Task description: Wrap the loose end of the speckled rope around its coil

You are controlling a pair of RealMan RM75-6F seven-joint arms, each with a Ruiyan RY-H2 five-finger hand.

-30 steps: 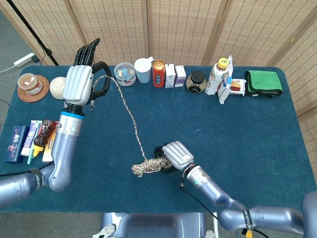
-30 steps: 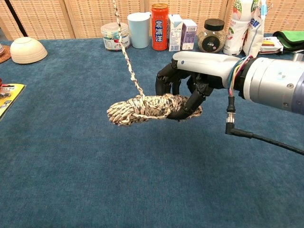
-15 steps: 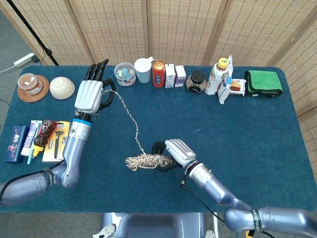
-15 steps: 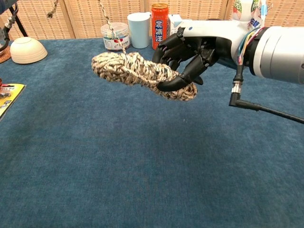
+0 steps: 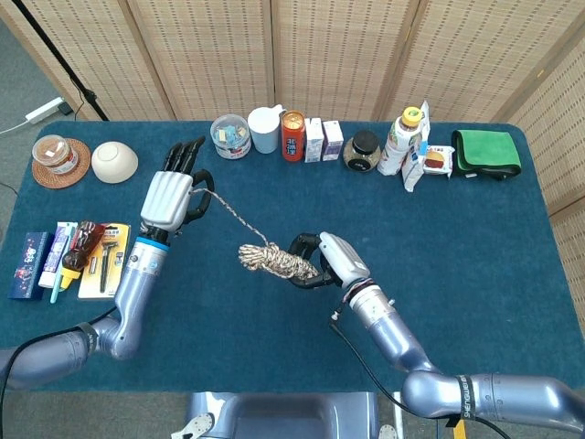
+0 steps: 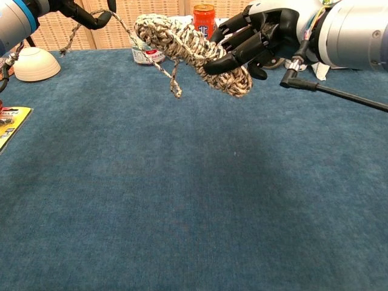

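The speckled rope's coil (image 5: 272, 261) (image 6: 188, 50) hangs in the air above the blue table, tilted. My right hand (image 5: 322, 260) (image 6: 257, 33) grips its right end with fingers curled around it. From the coil the loose end (image 5: 230, 210) (image 6: 124, 27) runs up and left to my left hand (image 5: 172, 195) (image 6: 79, 11), which pinches it while the other fingers point forward. A short slack loop (image 6: 174, 82) dangles under the coil in the chest view.
A row of things lines the table's far edge: clear tub (image 5: 229, 135), white cup (image 5: 265, 129), red can (image 5: 292, 135), small cartons (image 5: 323, 140), jar (image 5: 363, 151), bottle (image 5: 402, 139), green cloth (image 5: 486, 151). A white bowl (image 5: 113, 162) and packets (image 5: 64, 258) lie left.
My right hand has lifted the coil higher and further from the table. My left hand has come down and toward the coil, so the loose end is shorter and slacker.
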